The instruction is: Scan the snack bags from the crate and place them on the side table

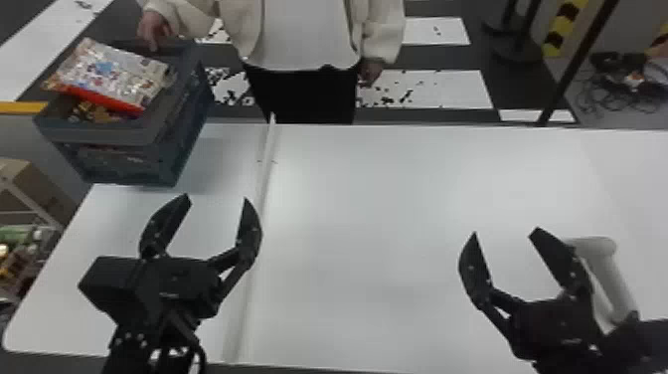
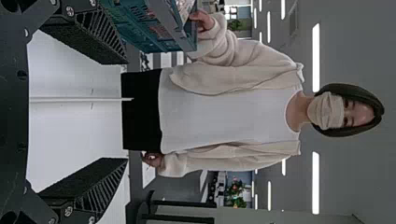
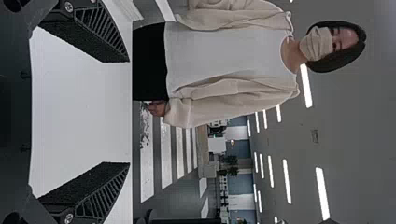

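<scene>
In the head view the blue-grey crate stands at the table's far left corner, a shiny snack bag with a red edge lying on top and more bags inside. A person's hand rests on its far rim. My left gripper is open over the table, nearer than the crate; it is open also in the left wrist view, with the crate beyond. My right gripper stands open at the right, a white scanner beside it on the table. In the right wrist view the right gripper holds nothing.
A thin raised white strip runs from front to back across the white table. At the left edge stand a cardboard box and a shelf with goods. A person stands behind the table.
</scene>
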Motion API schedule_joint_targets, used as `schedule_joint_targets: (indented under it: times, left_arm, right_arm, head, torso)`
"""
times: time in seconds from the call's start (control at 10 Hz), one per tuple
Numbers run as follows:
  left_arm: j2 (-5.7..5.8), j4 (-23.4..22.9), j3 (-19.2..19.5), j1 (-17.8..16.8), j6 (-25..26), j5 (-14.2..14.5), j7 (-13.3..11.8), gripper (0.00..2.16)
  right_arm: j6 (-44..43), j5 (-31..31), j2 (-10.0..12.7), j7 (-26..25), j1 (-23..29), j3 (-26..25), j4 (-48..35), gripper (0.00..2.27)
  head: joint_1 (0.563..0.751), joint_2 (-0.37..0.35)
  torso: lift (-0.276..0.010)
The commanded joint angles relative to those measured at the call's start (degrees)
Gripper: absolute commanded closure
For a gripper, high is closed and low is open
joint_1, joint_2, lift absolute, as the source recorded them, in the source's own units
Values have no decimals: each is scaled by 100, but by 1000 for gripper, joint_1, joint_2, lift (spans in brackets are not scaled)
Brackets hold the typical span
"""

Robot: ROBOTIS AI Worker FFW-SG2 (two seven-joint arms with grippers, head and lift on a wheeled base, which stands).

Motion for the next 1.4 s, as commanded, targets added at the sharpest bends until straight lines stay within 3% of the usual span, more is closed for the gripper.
schedule_joint_targets:
  times: [0.0, 1.0, 1.2, 1.3]
  left_arm:
    - [-15, 6, -1, 0, 6, 7, 2, 147]
    - [-15, -56, -27, 0, 164, 25, -33, 188]
    - [-15, -179, 25, -26, 480, 60, -86, 188]
    - [-15, -328, 166, -132, 973, 139, -112, 188]
  right_arm:
    - [0, 0, -6, 0, 0, 0, 0, 83]
    - [105, 9, -15, 0, -17, 0, -9, 83]
    - [141, 0, -15, 0, -26, 0, 0, 83]
    - [176, 0, -15, 0, -35, 0, 0, 83]
  head:
    - [695, 44]
    - [695, 41]
    - [695, 38]
    - [695, 39]
  torso:
    - [-94]
    - [-94]
    - [-94]
    - [-94]
